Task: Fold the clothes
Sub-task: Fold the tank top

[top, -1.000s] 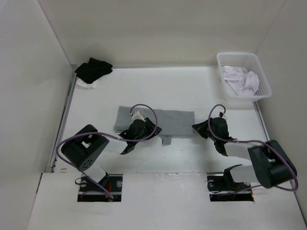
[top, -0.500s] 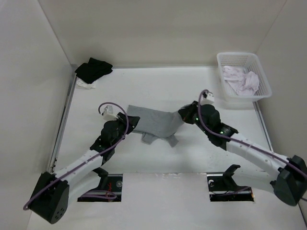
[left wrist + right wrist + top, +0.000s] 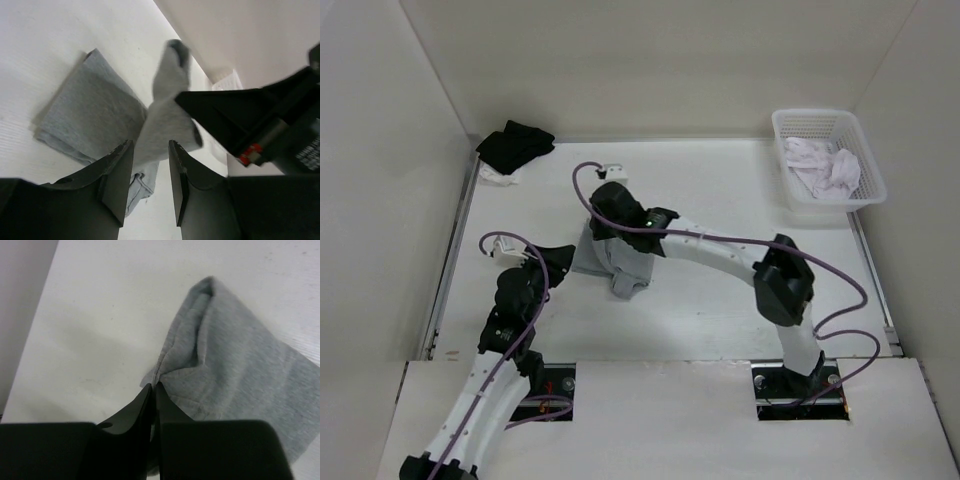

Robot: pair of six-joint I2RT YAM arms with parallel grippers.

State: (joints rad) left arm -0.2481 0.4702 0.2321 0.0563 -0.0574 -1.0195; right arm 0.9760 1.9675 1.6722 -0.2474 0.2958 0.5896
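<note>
Pinching grey top (image 3: 240, 360) w/ R gripper (image 3: 154, 386), L gripper (image 3: 150, 146) jaws apart

Soft, even light is filling the white enclosure
Faint shadows are falling on the table (image 3: 710, 320), and the near fingers (image 3: 117, 185) are blurring dark in the left wrist view

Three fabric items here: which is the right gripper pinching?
The grey tank top mid-table, its edge bunched at the tips of the right gripper. The black garment sits in the far-left corner; the white-pinkish cloth lies in the basket.
</note>
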